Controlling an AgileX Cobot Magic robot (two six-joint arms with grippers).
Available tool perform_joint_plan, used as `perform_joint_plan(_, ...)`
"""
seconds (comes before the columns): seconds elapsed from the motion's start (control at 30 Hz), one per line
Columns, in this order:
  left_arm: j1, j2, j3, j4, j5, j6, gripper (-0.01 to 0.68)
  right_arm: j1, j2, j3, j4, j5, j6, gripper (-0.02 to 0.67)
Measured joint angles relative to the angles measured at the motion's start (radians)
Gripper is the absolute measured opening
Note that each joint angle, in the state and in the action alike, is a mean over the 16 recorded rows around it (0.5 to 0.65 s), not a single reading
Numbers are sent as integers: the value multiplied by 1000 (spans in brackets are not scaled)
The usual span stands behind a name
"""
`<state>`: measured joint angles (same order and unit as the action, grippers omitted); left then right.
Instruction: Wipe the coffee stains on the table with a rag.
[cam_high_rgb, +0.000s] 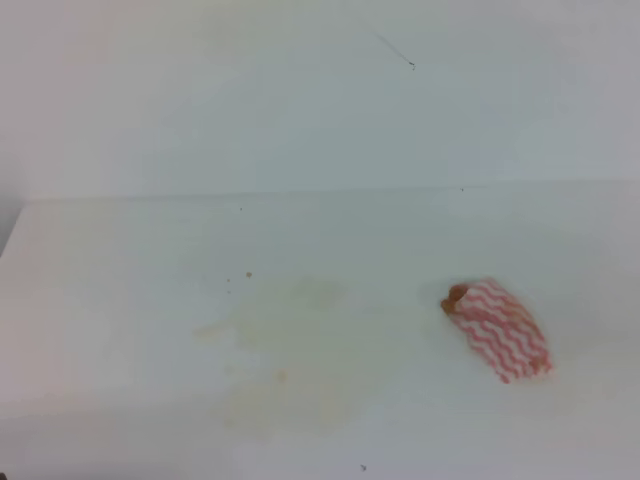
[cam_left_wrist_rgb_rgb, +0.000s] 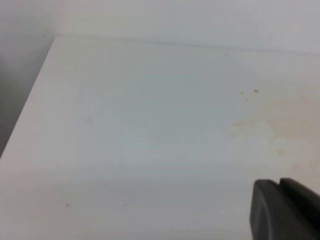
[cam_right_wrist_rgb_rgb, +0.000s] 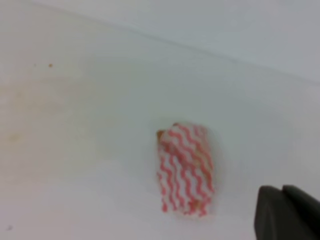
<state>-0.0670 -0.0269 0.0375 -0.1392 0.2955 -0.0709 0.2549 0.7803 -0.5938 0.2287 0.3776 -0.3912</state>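
Observation:
The rag (cam_high_rgb: 497, 329), red-and-white wavy-striped with an orange-brown end, lies crumpled on the white table (cam_high_rgb: 120, 300) at the right. A faint yellowish smear of coffee stains (cam_high_rgb: 300, 335) spreads left of it across the middle. In the right wrist view the rag (cam_right_wrist_rgb_rgb: 185, 167) sits by itself, and my right gripper (cam_right_wrist_rgb_rgb: 282, 192) pokes in at the lower right, dark fingers together, shut on nothing and apart from the cloth. The left wrist view shows my left gripper (cam_left_wrist_rgb_rgb: 280, 187) at the lower right, fingers pressed together, with the pale stain (cam_left_wrist_rgb_rgb: 295, 125) beyond it. Neither gripper appears in the exterior view.
A plain white wall (cam_high_rgb: 320, 90) rises behind the table's back edge. The table's left edge (cam_left_wrist_rgb_rgb: 30, 100) drops off to a dark gap. A few small brown specks (cam_high_rgb: 249, 274) dot the surface near the smear.

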Motion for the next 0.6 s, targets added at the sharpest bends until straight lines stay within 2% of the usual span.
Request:
perform_joint_plan(0.23, 0, 0, 0, 0, 0, 0, 1, 0, -174, 260, -16, -116, 4, 4)
perform_joint_plan(0.6, 0, 0, 0, 0, 0, 0, 1, -21, -338, 442, -27, -101, 2, 3)
